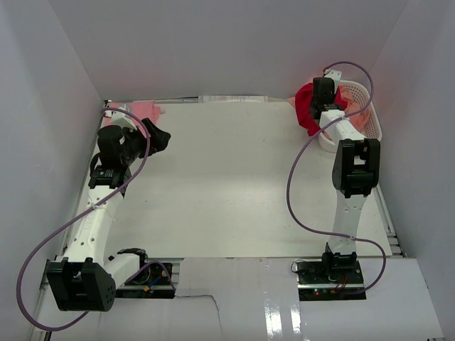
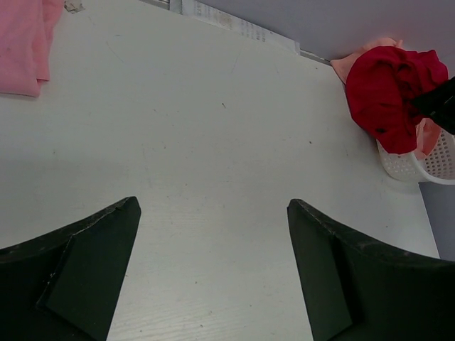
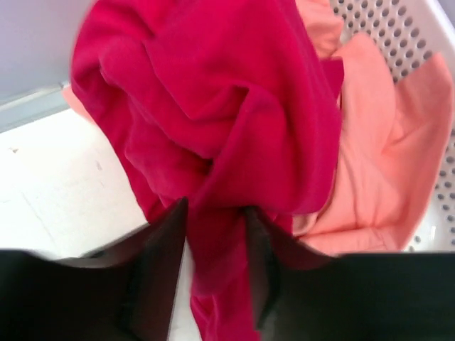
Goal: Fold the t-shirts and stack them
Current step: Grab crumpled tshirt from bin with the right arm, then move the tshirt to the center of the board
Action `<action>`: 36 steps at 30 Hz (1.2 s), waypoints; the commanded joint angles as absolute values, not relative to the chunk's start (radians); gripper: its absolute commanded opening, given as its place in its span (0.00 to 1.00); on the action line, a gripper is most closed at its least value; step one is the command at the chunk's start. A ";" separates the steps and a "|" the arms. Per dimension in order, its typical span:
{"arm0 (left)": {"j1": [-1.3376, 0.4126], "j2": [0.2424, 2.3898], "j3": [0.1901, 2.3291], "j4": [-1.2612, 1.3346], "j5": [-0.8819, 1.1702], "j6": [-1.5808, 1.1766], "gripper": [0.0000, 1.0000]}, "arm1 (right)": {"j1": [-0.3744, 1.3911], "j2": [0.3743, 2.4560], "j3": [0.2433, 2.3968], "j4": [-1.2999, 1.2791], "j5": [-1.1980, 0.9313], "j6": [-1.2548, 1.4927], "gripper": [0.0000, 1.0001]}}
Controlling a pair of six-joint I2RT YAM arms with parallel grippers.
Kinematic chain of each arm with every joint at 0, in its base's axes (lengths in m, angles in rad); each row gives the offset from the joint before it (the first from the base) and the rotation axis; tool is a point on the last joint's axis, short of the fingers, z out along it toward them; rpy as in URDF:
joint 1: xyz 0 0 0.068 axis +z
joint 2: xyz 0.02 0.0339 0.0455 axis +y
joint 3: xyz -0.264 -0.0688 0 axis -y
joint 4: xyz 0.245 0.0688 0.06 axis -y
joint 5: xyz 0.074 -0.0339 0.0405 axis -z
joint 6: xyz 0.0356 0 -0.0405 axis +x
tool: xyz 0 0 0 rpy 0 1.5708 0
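Note:
A bright red t-shirt [image 3: 213, 92] hangs crumpled over the rim of the white latticed basket [image 3: 398, 28] at the back right [image 1: 307, 106]. My right gripper [image 3: 217, 206] is closed on a bunched fold of it, and red cloth fills the gap between the fingers. A salmon-orange t-shirt [image 3: 384, 156] lies in the basket beside it. A light pink t-shirt [image 1: 142, 108] lies flat at the back left corner of the table [image 2: 21, 42]. My left gripper [image 2: 213, 202] hovers open over bare table near the pink shirt, holding nothing.
The basket [image 1: 366, 117] stands against the right wall. White walls enclose the table [image 1: 227, 185] on three sides. A strip of paper [image 2: 234, 25] runs along the back edge. Purple cables loop beside both arms.

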State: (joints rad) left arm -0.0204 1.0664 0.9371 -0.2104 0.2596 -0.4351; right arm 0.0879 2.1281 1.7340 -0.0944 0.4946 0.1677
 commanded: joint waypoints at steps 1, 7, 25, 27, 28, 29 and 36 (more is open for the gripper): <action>-0.015 1.066 0.943 -0.199 0.275 -0.436 0.95 | 0.081 2.146 1.833 -0.101 0.523 0.155 0.39; -0.015 1.058 0.940 -0.201 0.284 -0.439 0.95 | 0.081 2.094 1.839 -0.107 0.474 0.155 0.08; -0.015 1.040 0.936 -0.201 0.273 -0.433 0.95 | 0.185 1.492 2.038 -0.515 -0.559 0.304 0.08; -0.015 1.042 0.934 -0.199 0.275 -0.434 0.95 | 0.221 1.374 1.881 -0.488 -0.687 0.302 0.08; -0.015 1.043 0.934 -0.199 0.275 -0.434 0.95 | 0.239 1.261 1.843 -0.483 -0.707 0.296 0.08; -0.015 1.042 0.934 -0.201 0.275 -0.434 0.95 | 0.241 1.203 1.813 -0.483 -0.731 0.299 0.08; -0.015 1.048 0.940 -0.198 0.264 -0.433 0.94 | 0.239 1.114 1.959 -0.802 -0.640 0.226 0.08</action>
State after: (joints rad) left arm -0.0204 1.0641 0.9371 -0.2089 0.2699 -0.4347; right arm 0.2424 1.0637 1.9297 -0.6743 -0.6373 0.2539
